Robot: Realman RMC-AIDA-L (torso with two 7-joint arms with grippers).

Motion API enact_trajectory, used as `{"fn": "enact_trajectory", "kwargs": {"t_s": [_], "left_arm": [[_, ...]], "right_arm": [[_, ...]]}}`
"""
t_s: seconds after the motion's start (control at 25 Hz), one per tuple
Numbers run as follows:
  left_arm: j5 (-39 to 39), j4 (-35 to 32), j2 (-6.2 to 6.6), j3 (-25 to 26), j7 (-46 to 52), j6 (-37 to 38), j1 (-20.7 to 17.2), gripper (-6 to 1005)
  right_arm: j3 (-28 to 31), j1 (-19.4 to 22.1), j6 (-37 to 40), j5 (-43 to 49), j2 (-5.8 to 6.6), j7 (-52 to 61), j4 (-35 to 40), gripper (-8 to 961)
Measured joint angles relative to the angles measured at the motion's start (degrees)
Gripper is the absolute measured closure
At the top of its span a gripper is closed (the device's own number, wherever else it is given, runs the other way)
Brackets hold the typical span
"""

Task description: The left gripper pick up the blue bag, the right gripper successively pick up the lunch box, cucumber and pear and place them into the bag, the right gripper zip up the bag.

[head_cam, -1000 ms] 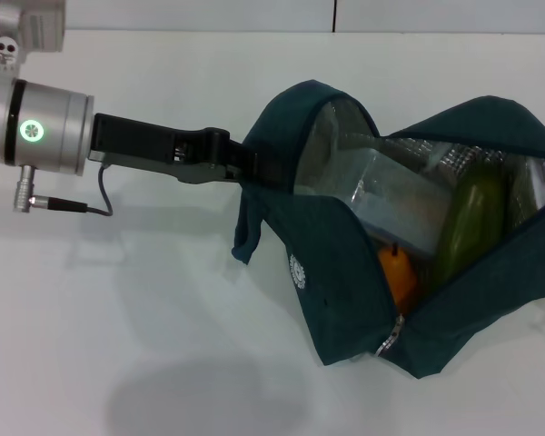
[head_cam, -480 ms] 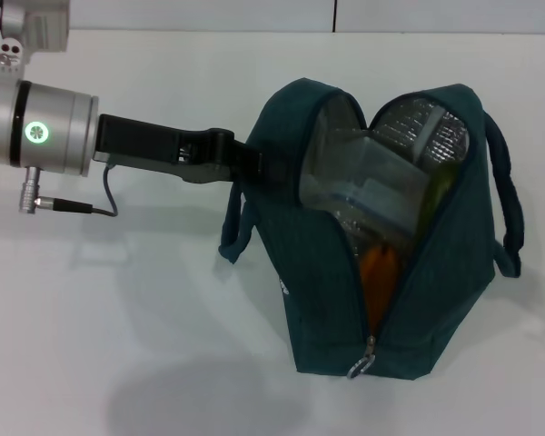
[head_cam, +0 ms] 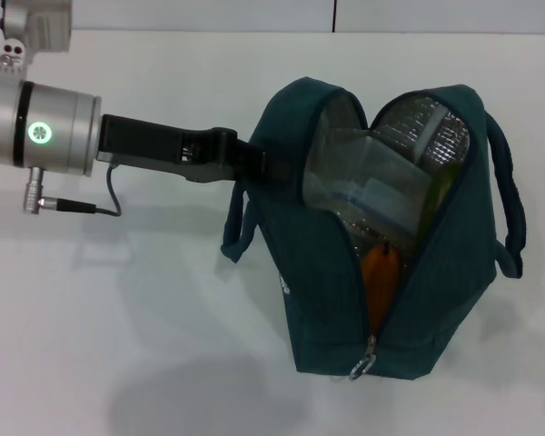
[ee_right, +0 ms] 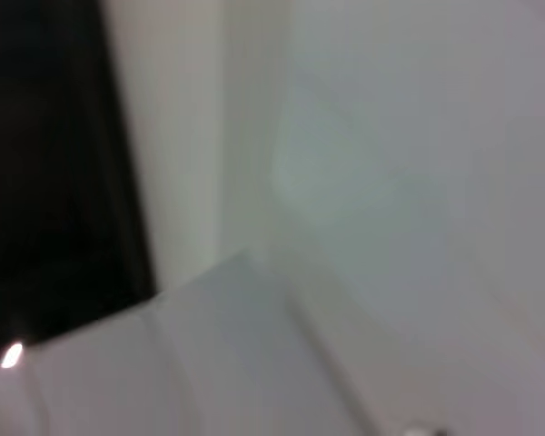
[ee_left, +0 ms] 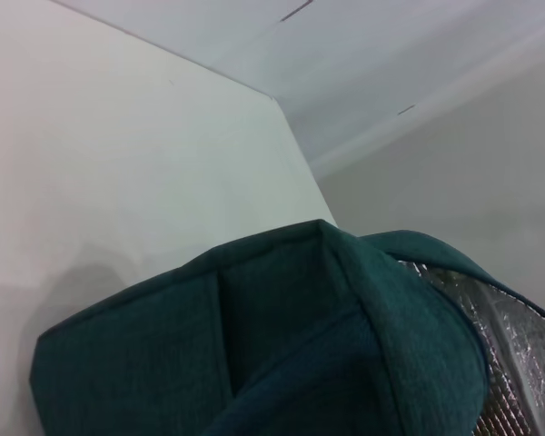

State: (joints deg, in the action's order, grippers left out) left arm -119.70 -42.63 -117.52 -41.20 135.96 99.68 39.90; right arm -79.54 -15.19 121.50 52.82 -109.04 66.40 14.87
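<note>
White tabletop (head_cam: 163,300) carries the blue bag (head_cam: 445,309), standing upright right of centre with its mouth unzipped. I see my left gripper (head_cam: 259,165) reaching in from the left, clamped on the bag's upper left rim. Inside sit the lunch box (head_cam: 372,186), the pear (head_cam: 380,277) below it, and a sliver of cucumber (head_cam: 443,189). My right gripper is out of sight.

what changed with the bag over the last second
The blue bag swung from lying tipped toward the right edge to standing upright, its mouth narrowing around the lunch box, the cucumber and the pear. The left gripper kept its hold on the bag's side. The zip stays open.
</note>
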Motion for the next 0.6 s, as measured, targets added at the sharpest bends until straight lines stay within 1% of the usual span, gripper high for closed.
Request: {"fn": "enact_trajectory", "kwargs": {"t_s": [0.08, 0.2, 0.24, 0.44, 0.52, 0.6], "left_arm": [[0.02, 0.0, 0.0, 0.01, 0.0, -0.07, 0.0, 962], [0.06, 0.0, -0.11, -0.06, 0.0, -0.34, 0.0, 962], [0.06, 0.0, -0.12, -0.07, 0.0, -0.35, 0.0, 962], [0.1, 0.0, -0.47, -0.02, 0.0, -0.45, 0.0, 962], [0.14, -0.01, -0.55, -0.04, 0.01, -0.46, 0.0, 962], [0.23, 0.0, -0.64, -0.08, 0.01, -0.46, 0.0, 962]], "right_arm": [[0.0, 0.71, -0.31, 4.85, -0.52, -5.33, -0.02, 109], [0.09, 1.87, -3.71, 10.05, -2.07, -12.23, -0.67, 109], [0.06, 2.18, -6.25, 11.73, -2.83, -14.54, -1.15, 109], [-0.04, 1.3, -16.74, 17.45, -5.28, -16.63, -1.55, 110], [-0.26, -0.02, -20.18, 18.96, -6.01, -16.68, -1.5, 110], [-1.22, -1.0, -21.61, 19.26, -6.19, -16.51, -1.5, 110]]}}
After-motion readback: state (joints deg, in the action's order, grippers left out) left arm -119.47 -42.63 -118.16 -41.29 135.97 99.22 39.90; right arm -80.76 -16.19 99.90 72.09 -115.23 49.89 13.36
